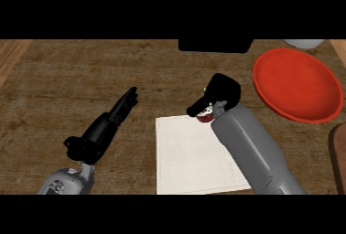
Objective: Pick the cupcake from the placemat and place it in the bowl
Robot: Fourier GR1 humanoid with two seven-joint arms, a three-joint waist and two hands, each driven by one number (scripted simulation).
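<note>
So your right robot hand is curled round the cupcake, leaving you the carry to the bowl beside it.

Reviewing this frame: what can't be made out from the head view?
- Cupcake: mostly hidden under the right hand; only a red and white bit shows.
- Placemat: right edge covered by the right forearm.
- Black object and pale object: cut off by the top edge.
- Brown object: cut off at the right edge.

Single head view, steeply down onto counter; forearms enter from lower edge; close range.
</note>
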